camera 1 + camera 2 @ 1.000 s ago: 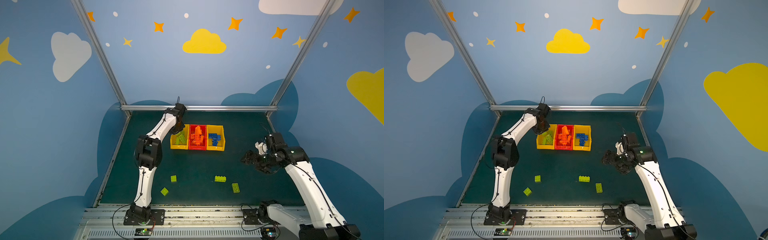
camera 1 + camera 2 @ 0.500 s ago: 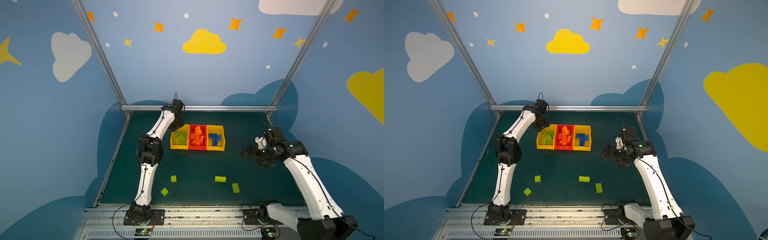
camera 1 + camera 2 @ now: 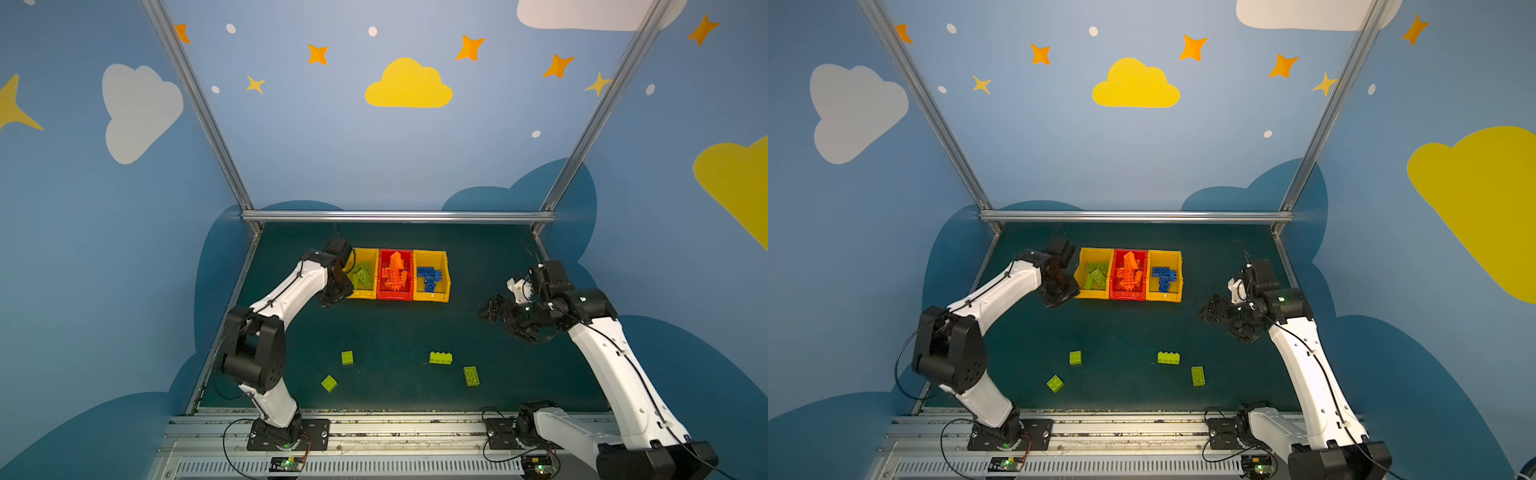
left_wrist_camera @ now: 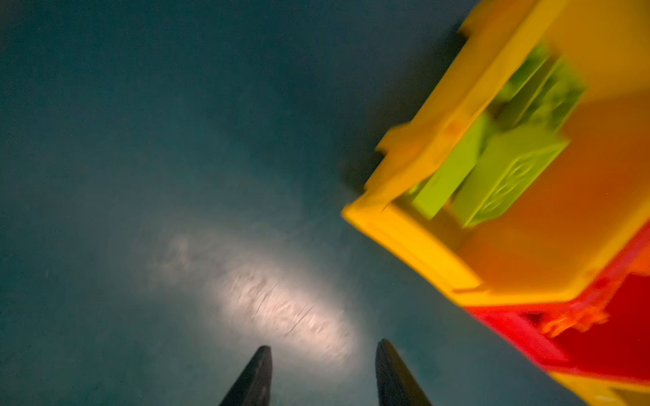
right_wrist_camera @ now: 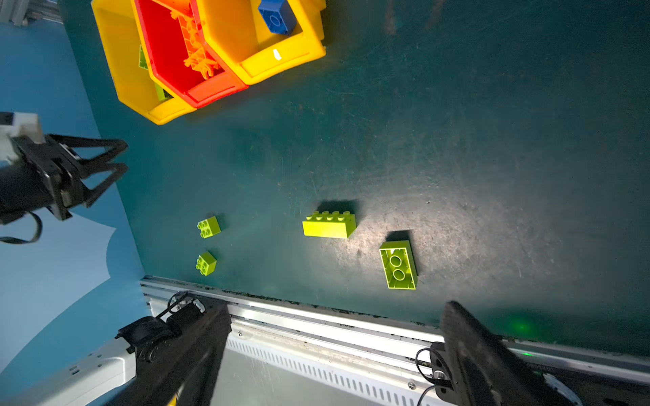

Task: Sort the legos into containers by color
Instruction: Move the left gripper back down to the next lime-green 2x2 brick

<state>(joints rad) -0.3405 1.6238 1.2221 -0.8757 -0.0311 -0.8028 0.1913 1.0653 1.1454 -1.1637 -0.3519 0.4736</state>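
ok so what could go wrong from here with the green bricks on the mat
1. The left gripper hangs open close to the left yellow bin, which touches the red bin; a careless swing could shove the row.
2. One oblong green brick lies hollow side up near the front rail, so a grasp may slip or push it into the rail.
3. The orange pile seems to top its bin's rim and might get clipped.

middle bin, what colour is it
The middle bin is red, seen best in a top view.
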